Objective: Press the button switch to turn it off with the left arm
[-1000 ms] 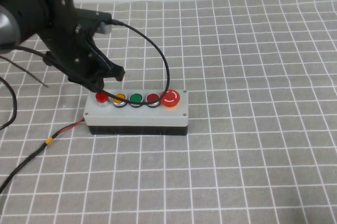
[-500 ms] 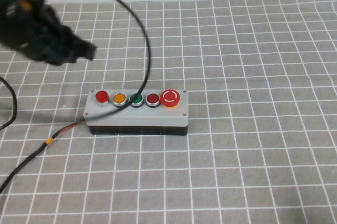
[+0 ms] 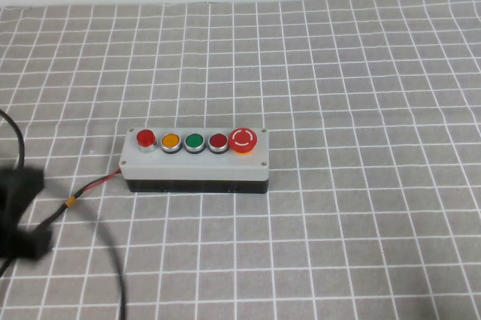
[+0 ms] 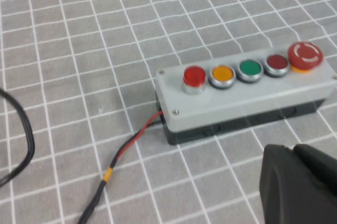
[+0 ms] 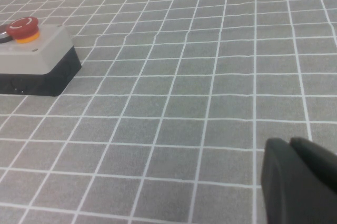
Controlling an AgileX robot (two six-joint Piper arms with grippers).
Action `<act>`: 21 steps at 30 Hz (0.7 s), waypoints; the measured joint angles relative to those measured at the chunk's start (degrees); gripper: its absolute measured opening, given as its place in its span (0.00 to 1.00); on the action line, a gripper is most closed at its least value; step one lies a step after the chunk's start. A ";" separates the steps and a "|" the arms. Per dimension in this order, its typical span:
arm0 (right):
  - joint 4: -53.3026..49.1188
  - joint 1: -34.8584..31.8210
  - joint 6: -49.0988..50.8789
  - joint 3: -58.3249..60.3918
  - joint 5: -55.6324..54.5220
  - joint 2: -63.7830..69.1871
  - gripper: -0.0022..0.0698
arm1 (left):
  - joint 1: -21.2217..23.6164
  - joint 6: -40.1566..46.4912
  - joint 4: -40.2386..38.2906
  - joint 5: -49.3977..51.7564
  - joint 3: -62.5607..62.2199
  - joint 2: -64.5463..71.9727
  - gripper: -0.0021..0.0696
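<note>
The button switch (image 3: pixel 195 158) lies mid-table, light grey top on a black base, with red, yellow, green, red and a large red mushroom button (image 3: pixel 243 140) in a row. Nothing touches it. My left arm (image 3: pixel 19 207) is a blurred black shape at the near left edge, well clear of the box. In the left wrist view the box (image 4: pixel 247 95) lies ahead of my left gripper (image 4: pixel 293 149), whose fingers are together and empty. My right gripper (image 5: pixel 289 141) is shut and empty, off the box's mushroom end (image 5: pixel 22 28), and does not show in the high view.
A red wire (image 3: pixel 98 183) leaves the box's left end and joins a dark cable with a yellow band (image 3: pixel 70 201). A thin black cable (image 3: pixel 113 260) trails over the near left of the checked grey cloth (image 3: pixel 361 207). A white wall lies behind.
My left arm has left the spot over the box's leftmost red button, swung up and left, and now sits high at the near left edge. The box has not moved.
</note>
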 joint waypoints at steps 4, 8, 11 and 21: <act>0.00 0.00 0.00 0.00 0.00 0.00 0.01 | 0.00 -0.04 0.00 0.22 5.01 -8.11 0.02; 0.00 0.00 0.00 0.00 0.00 0.00 0.01 | 0.00 -0.04 1.10 -1.15 8.47 -12.60 0.02; 0.00 0.00 0.00 0.00 0.00 0.00 0.01 | 0.00 -0.04 2.32 -6.16 12.04 -15.39 0.02; 0.00 0.00 0.00 0.00 0.00 0.00 0.00 | 0.62 0.34 3.32 -34.65 32.36 -30.34 0.02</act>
